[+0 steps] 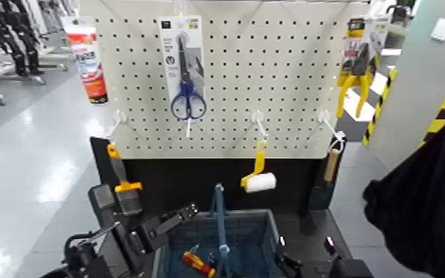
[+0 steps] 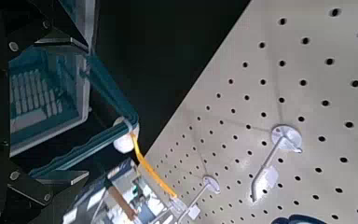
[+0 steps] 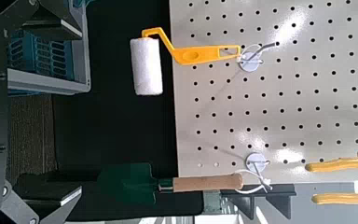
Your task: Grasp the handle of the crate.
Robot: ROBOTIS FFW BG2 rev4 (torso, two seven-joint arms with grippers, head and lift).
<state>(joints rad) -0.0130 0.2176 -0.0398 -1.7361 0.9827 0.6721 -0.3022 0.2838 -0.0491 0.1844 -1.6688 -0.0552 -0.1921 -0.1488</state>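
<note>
The blue-grey slotted crate (image 1: 268,225) sits low in the head view, below the pegboard. Its thin blue handle (image 1: 219,216) stands upright over the crate's middle. My left gripper (image 1: 172,223) hovers just left of the crate, level with its rim, open and holding nothing. The handle is a short way to its right, untouched. In the left wrist view the crate (image 2: 39,101) shows beyond the spread fingers (image 2: 61,33). My right gripper (image 1: 310,260) is low at the crate's right side. In the right wrist view its fingers (image 3: 42,191) stand apart and the crate (image 3: 39,58) lies beyond them.
A red and yellow screwdriver (image 1: 197,262) lies in the crate. On the pegboard (image 1: 284,81) hang scissors (image 1: 187,92), a tube (image 1: 89,63), yellow pliers (image 1: 355,78), a yellow-handled paint roller (image 1: 259,177), a trowel (image 1: 327,177) and an orange-handled tool (image 1: 120,177). A dark mass (image 1: 425,207) fills the right.
</note>
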